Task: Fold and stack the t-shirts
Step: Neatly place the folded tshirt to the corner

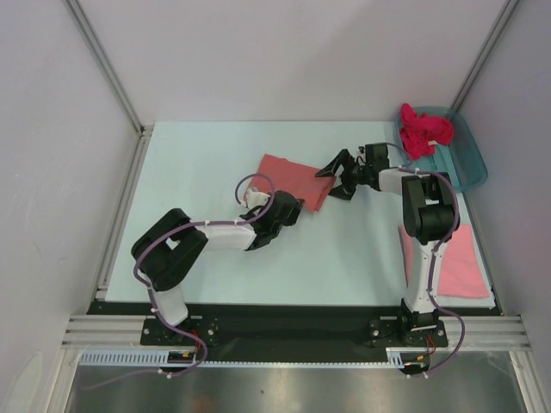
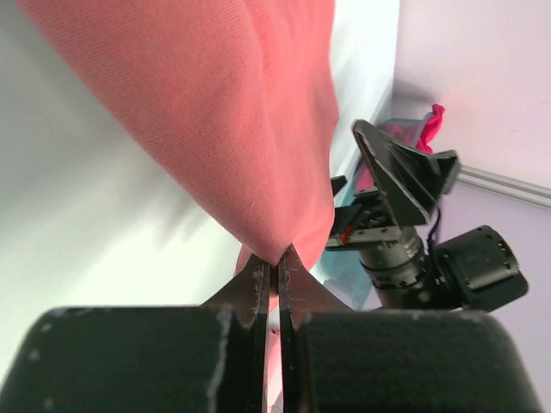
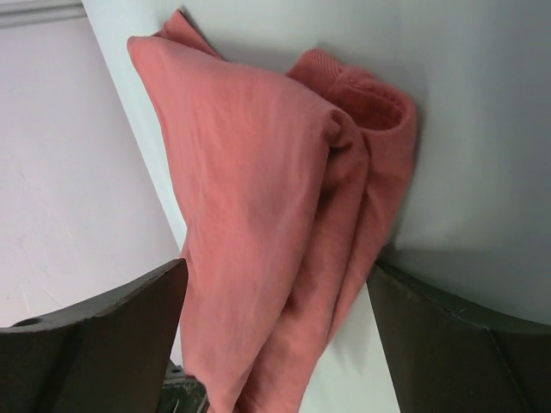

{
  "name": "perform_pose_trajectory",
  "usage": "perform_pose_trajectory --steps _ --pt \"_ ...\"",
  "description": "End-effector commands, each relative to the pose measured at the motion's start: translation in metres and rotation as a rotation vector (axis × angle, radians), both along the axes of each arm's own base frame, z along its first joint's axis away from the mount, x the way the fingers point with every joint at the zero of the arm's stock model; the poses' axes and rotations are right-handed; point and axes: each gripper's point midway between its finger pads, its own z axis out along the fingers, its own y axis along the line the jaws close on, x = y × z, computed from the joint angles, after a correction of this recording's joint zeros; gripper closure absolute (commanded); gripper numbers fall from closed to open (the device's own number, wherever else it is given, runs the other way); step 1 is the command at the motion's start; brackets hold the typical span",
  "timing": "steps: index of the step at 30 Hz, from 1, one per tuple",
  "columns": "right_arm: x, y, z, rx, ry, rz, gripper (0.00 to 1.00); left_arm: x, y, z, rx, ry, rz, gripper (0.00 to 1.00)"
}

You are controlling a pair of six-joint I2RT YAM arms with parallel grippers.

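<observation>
A salmon-coral t-shirt (image 1: 291, 178) lies partly folded at the table's middle. My left gripper (image 1: 291, 209) is shut on its near corner and lifts it; the left wrist view shows the jaws (image 2: 277, 265) pinching the cloth (image 2: 232, 112). My right gripper (image 1: 338, 178) is open at the shirt's right edge; in the right wrist view its fingers (image 3: 95, 344) stand on either side of the bunched cloth (image 3: 258, 189), not closed on it. A lighter pink folded t-shirt (image 1: 455, 258) lies at the near right. A bright magenta t-shirt (image 1: 424, 129) sits crumpled in the tub.
A teal plastic tub (image 1: 465, 163) stands at the back right corner. The table (image 1: 198, 172) has raised rails on its left and front edges. The right arm's upright link (image 1: 426, 215) stands beside the pink shirt.
</observation>
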Motion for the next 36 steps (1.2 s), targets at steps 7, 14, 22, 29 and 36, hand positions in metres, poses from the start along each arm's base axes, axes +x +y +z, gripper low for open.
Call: perform_pose_trajectory --steps 7,14,22,29,36 --pt "0.008 -0.002 -0.039 -0.074 0.053 -0.143 0.21 0.0 0.011 0.04 -0.083 -0.076 -0.014 1.0" --pt "0.023 -0.009 -0.036 -0.099 -0.037 -0.202 0.68 -0.012 0.012 0.032 -0.105 -0.058 -0.045 1.0" --pt "0.002 -0.056 0.001 -0.297 -0.226 -0.359 1.0 -0.046 -0.006 0.019 -0.03 -0.055 -0.287 0.96" --pt "-0.061 -0.104 0.031 -0.517 -0.216 -0.436 1.0 -0.11 -0.059 0.016 -0.102 -0.264 -0.748 0.7" --pt "-0.151 -0.168 0.033 -0.686 -0.124 -0.664 1.0 -0.18 -0.075 0.038 -0.372 -0.445 -0.95 0.43"
